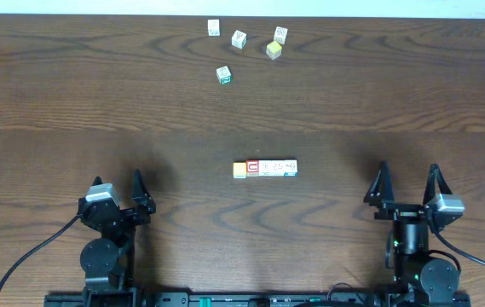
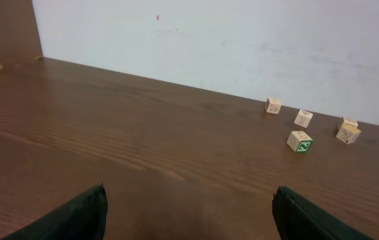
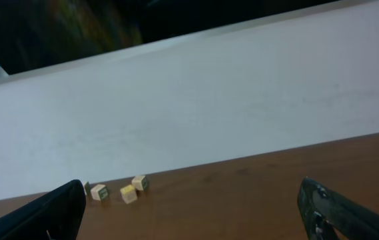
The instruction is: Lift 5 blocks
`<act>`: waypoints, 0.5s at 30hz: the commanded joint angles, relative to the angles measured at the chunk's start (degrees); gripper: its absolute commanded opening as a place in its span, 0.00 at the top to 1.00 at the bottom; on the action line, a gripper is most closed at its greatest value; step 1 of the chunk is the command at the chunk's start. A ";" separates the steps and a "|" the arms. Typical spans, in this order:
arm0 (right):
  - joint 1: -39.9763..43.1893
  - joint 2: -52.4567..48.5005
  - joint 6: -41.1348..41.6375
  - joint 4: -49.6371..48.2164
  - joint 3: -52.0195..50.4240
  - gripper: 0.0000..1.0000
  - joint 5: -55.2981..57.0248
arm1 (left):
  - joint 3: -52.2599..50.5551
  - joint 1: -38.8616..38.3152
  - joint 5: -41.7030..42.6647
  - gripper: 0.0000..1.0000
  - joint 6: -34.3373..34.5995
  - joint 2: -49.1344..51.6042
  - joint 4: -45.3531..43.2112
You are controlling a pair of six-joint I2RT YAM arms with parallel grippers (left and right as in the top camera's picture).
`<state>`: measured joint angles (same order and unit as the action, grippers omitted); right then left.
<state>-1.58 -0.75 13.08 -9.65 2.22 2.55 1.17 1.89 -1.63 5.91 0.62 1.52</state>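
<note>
The blocks sit in a row between the left gripper and right gripper, both wide open, holding nothing.

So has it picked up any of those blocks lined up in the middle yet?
Not yet. The five blocks lie in a row on the table, untouched. Nothing is in hand: the left hand and right hand are open, back near their bases. All the lifting remains.
</note>
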 commanded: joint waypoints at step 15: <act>1.60 0.48 -6.99 14.10 -1.90 0.01 -0.76 | -0.94 0.35 -0.31 0.20 -0.55 -0.39 2.62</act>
<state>-0.82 -0.67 9.13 3.92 0.40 2.35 1.17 1.89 -1.63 5.91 0.62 1.54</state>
